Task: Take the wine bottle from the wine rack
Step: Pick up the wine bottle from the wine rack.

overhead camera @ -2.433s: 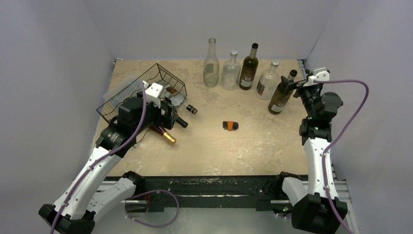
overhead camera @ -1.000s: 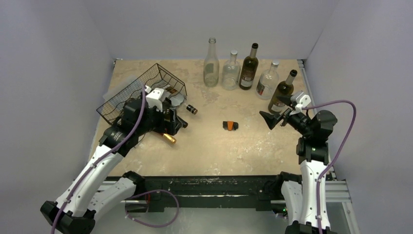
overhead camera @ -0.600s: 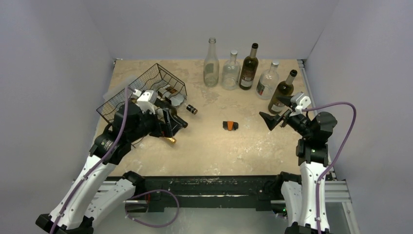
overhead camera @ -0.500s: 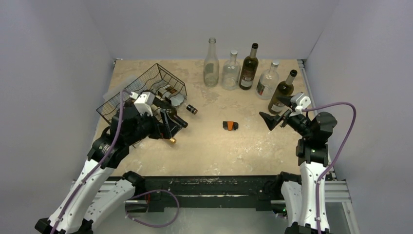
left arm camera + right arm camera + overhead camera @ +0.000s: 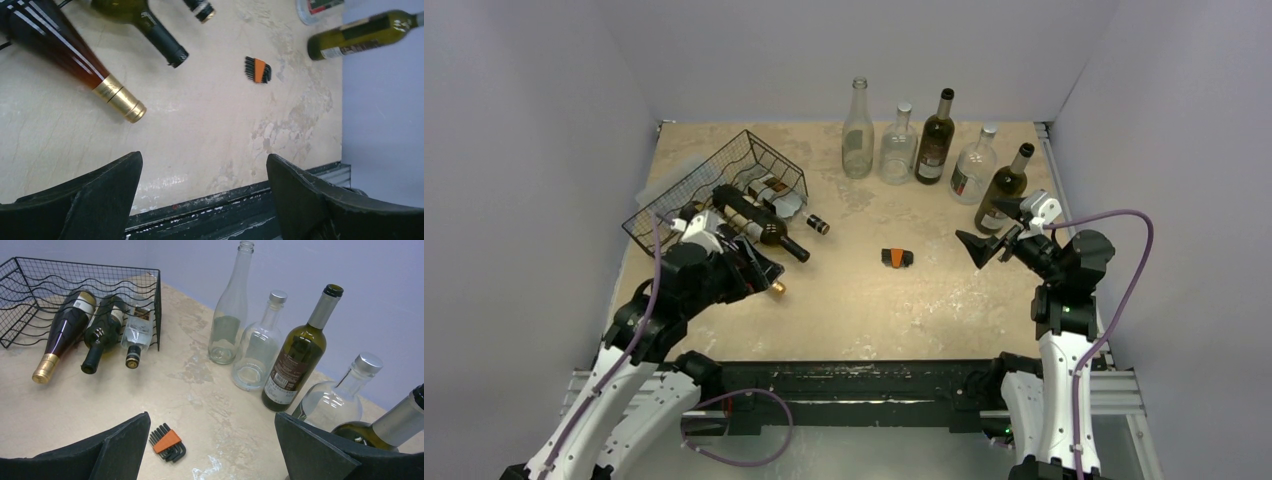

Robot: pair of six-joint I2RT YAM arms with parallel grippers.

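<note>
The black wire wine rack [image 5: 709,178] [image 5: 47,287] lies at the table's far left. Three bottles lie in it with necks out over the table: a dark red wine bottle with gold foil [image 5: 62,332] [image 5: 60,50], a dark green one [image 5: 759,228] [image 5: 102,330] and a small clear one [image 5: 781,195] [image 5: 135,335]. My left gripper [image 5: 762,270] [image 5: 202,195] is open and empty, just near of the foil-capped neck and touching no bottle. My right gripper [image 5: 986,232] [image 5: 212,440] is open and empty at the right, far from the rack.
Several bottles stand along the back right: a tall clear one [image 5: 857,130], a short clear one [image 5: 898,145], a dark one [image 5: 935,140], another clear one [image 5: 974,165] and an olive one [image 5: 1002,195]. An orange-and-black hex key set [image 5: 897,257] lies mid-table.
My left arm has drawn back toward the near edge, uncovering the lying bottles. Earlier the right gripper left the olive bottle's top and pulled back; it has held still since.
</note>
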